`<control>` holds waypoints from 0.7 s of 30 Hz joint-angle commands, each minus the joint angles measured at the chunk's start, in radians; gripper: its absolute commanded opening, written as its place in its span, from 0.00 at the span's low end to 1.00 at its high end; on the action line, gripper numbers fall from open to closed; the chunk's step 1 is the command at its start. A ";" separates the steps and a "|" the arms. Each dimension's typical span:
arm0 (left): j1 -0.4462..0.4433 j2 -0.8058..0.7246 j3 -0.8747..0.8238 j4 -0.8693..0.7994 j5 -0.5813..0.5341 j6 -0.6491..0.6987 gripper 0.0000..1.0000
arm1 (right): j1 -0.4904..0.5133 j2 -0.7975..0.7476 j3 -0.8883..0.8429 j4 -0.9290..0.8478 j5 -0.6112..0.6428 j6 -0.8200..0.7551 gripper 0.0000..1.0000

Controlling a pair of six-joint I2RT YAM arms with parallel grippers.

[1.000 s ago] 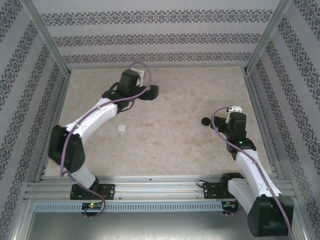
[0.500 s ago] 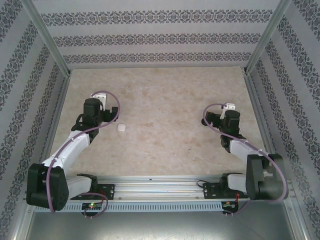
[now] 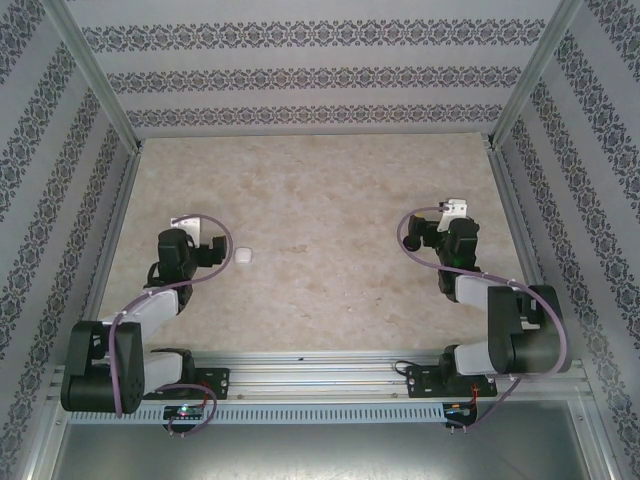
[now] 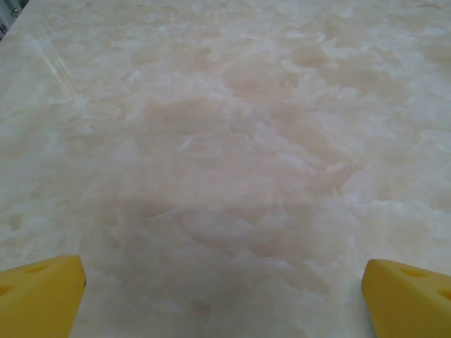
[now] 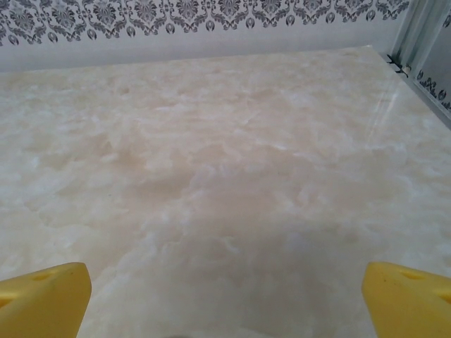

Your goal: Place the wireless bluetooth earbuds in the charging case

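Where the small white case [image 3: 243, 256] lies on the marbled table [image 3: 330, 180], left claw [image 4: 224, 285] near it, spread wide, empty, right claw [image 5: 225, 289] well apart, likewise wide and empty.

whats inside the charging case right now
The charging case lies on the table, looking closed: only its white outer shell shows. Its inside is covered, so the contents cannot be told.
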 commanded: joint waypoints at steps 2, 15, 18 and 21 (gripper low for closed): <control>0.018 0.080 -0.070 0.413 0.065 -0.024 1.00 | -0.007 0.105 -0.065 0.249 -0.001 -0.008 0.98; 0.020 0.375 -0.077 0.716 0.145 -0.028 1.00 | 0.035 0.090 0.005 0.112 0.045 -0.054 0.98; 0.020 0.364 0.019 0.519 0.128 -0.035 1.00 | 0.027 0.090 0.008 0.104 0.029 -0.051 0.98; 0.005 0.357 0.063 0.434 0.089 -0.023 1.00 | 0.027 0.090 0.008 0.104 0.027 -0.051 0.98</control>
